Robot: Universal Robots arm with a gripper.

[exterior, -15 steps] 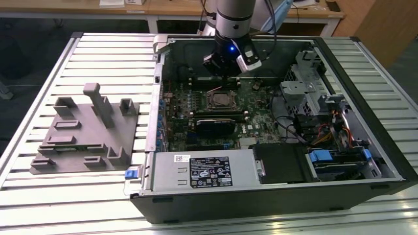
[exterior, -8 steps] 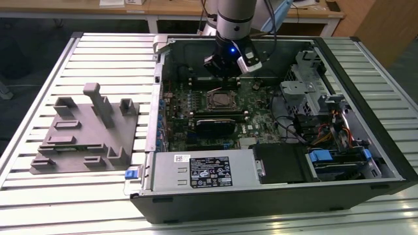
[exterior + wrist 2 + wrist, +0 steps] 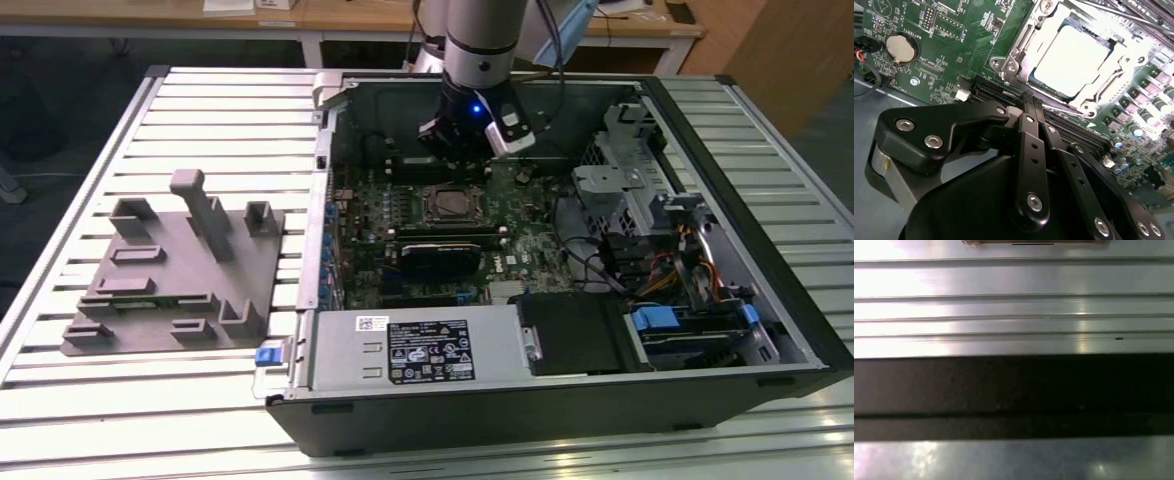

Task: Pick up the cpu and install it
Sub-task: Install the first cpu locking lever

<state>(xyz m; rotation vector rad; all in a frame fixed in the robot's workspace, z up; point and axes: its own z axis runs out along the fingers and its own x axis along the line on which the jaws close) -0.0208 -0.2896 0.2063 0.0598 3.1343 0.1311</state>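
One scene, listed for you from the near edge of the exterior view to the far edge.

Desk: your slatted metal desk (image 3: 80, 400) carries everything; in the first wrist view you see its bright slats (image 3: 1014, 310) and a dark band across them.

Case: an open computer case (image 3: 561, 420) lies on its side on the desk, towards the exterior view's right.

Power box: a grey box with a white label (image 3: 414, 350) sits at the near side inside the case.

Fixture: a grey plastic fixture (image 3: 174, 290) rests on the desk just beside the case, on the exterior view's left, with several upright posts and shallow pockets.

Board: the green board (image 3: 441, 250) fills the case floor; in the second wrist view you also see a round coin cell (image 3: 902, 48) on it.

Socket: the dark socket frame with its metal bracket (image 3: 451, 205) lies near the middle of the board.

Cpu: the cpu (image 3: 1071, 61) lies flat in the socket with the bracket's bars around its edges; its pale metal face glares under the light.

Claw: your claw (image 3: 470, 150) hangs above the board just beyond the socket, apart from the cpu. In the second wrist view its black links (image 3: 1029, 150) run close together towards the socket. It is clenched, with nothing in it.

Arm: the grey arm (image 3: 478, 40) rises from the claw at the far side of the case.
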